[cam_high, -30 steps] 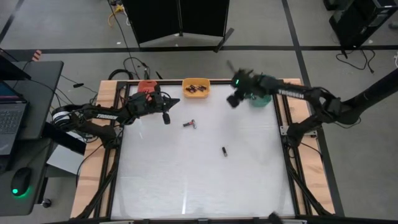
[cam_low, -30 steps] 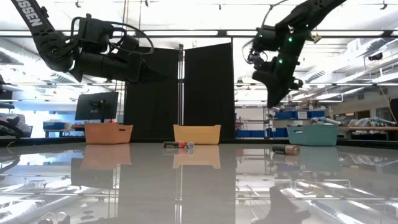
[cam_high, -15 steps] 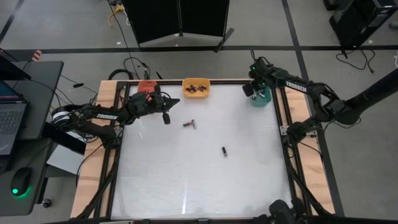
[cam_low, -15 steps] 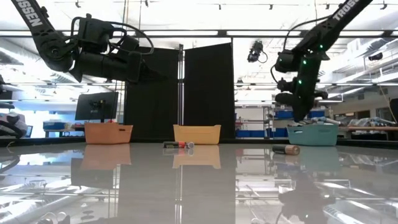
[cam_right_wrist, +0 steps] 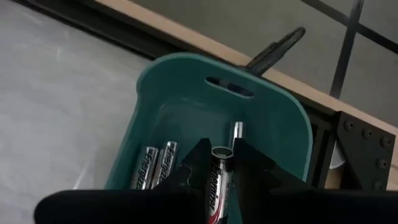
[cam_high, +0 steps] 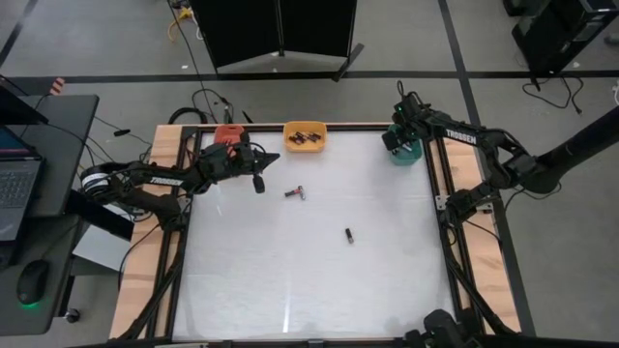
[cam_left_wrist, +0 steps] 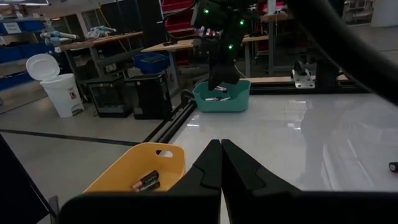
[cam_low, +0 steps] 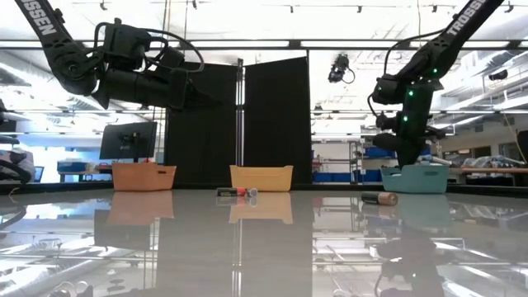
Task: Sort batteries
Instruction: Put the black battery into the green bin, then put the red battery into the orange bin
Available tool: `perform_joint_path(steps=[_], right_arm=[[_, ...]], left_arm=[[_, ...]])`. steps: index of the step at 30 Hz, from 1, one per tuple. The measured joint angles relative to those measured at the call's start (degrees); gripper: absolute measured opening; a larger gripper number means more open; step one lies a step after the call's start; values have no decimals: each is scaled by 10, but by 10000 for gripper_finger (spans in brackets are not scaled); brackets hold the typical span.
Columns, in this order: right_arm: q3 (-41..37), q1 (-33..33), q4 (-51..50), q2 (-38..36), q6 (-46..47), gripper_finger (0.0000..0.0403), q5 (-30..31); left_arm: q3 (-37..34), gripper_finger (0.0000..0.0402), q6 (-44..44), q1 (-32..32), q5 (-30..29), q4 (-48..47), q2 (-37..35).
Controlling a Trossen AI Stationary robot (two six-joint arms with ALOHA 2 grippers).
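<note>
We watch right gripper [cam_right_wrist: 219,163] swing in over teal plastic bin [cam_right_wrist: 286,124] — clamped on black-and-silver cylindrical battery [cam_right_wrist: 217,177] — drop imminent; left gripper [cam_left_wrist: 221,163] shut, idle.

One battery [cam_right_wrist: 217,180] — dark, silver-capped — stands clamped upright above the teal bin [cam_right_wrist: 277,118], where three more [cam_right_wrist: 155,163] lie flat. Others rest in the yellow bin [cam_high: 306,137]; three lie loose on the table — one red-banded [cam_high: 296,192], one silver, one dark [cam_high: 349,234].
</note>
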Motion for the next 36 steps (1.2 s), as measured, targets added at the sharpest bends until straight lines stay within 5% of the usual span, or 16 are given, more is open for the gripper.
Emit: perform_joint_path(steps=[17, 29, 32, 36], right_arm=[[6, 14, 75, 102, -3, 61, 4], [45, 18, -22, 71, -19, 160, 3], [58, 36, -60, 46, -37, 143, 1], [62, 68, -107, 6, -44, 60, -64]], left_arm=[[0, 7, 0, -3, 0, -17, 0], [0, 7, -10, -3, 0, -34, 0], [0, 7, 5, -7, 0, -41, 0], [13, 7, 22, -21, 1, -81, -5]])
